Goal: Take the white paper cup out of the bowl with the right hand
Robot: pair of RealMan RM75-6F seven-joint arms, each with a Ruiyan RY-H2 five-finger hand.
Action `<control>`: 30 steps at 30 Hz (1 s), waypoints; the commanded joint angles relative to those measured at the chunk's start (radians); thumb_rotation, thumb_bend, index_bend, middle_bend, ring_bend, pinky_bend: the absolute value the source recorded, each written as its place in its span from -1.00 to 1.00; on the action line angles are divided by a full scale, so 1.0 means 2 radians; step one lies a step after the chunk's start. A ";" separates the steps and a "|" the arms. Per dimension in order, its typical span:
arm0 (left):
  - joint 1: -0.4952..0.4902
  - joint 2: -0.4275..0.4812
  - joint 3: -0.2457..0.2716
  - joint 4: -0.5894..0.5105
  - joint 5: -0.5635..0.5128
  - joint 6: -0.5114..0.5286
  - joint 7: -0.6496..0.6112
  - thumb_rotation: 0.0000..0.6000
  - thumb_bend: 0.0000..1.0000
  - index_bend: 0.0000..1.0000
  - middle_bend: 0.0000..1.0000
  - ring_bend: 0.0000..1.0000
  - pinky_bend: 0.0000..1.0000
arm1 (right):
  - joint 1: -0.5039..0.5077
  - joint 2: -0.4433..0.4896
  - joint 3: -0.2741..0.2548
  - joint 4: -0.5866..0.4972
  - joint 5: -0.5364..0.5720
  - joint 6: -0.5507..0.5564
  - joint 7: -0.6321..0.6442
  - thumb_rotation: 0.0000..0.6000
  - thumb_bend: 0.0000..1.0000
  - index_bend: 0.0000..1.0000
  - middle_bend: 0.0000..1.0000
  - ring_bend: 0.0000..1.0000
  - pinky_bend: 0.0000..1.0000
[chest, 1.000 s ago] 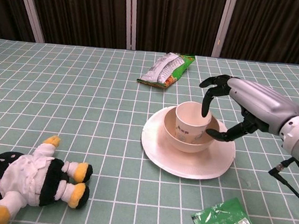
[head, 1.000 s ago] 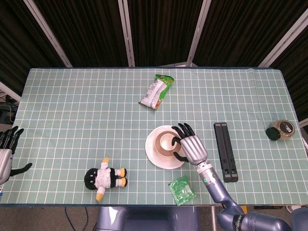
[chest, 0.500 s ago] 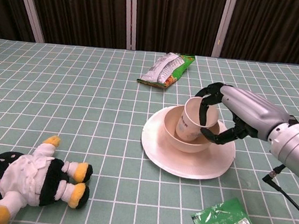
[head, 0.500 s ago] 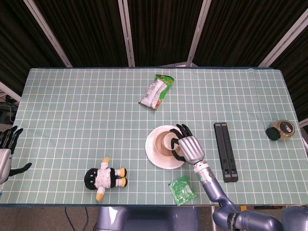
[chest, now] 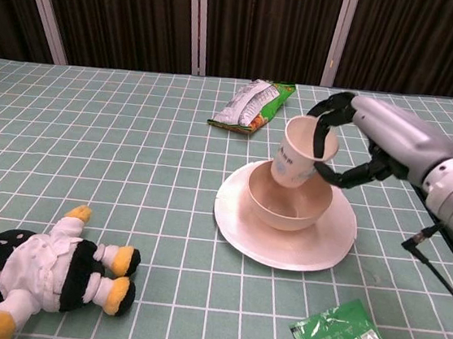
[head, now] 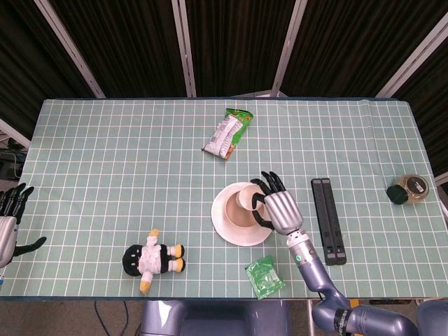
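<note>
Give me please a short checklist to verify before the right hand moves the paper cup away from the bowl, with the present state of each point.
1. Hold on the cup: the right hand pinches the white paper cup at its rim, one finger inside. Ok.
2. Cup is clear of the bowl: lifted and tilted above it; whether the base is fully clear, cannot tell.
3. Bowl sits on the plate, upright. Ok.
4. Free table to the right of the plate: bare cloth before the black bars. Ok.
5. Cup empty: the inside shows nothing in the chest view. Ok.
6. Left hand far away at the table edge. Ok.
</note>
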 commanded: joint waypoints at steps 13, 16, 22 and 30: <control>0.001 -0.003 0.002 -0.007 0.007 0.008 0.016 1.00 -1.00 -1.00 -1.00 -1.00 -1.00 | -0.056 0.138 0.024 -0.046 0.071 0.014 0.017 1.00 -0.25 0.29 -0.65 -1.00 -1.00; 0.000 -0.004 0.002 -0.008 0.008 0.008 0.022 1.00 -1.00 -1.00 -1.00 -1.00 -1.00 | -0.059 0.132 0.012 -0.027 0.082 0.001 0.017 1.00 -0.25 0.29 -0.65 -1.00 -1.00; 0.000 -0.005 0.002 -0.009 0.008 0.008 0.026 1.00 -1.00 -1.00 -1.00 -1.00 -1.00 | -0.055 0.109 -0.009 0.011 0.098 -0.032 0.014 1.00 -0.25 0.29 -0.65 -1.00 -1.00; -0.001 -0.003 0.001 -0.008 0.008 0.007 0.019 1.00 -1.00 -1.00 -1.00 -1.00 -1.00 | -0.048 0.086 -0.018 0.025 0.107 -0.046 0.000 1.00 -0.30 0.29 -0.65 -1.00 -1.00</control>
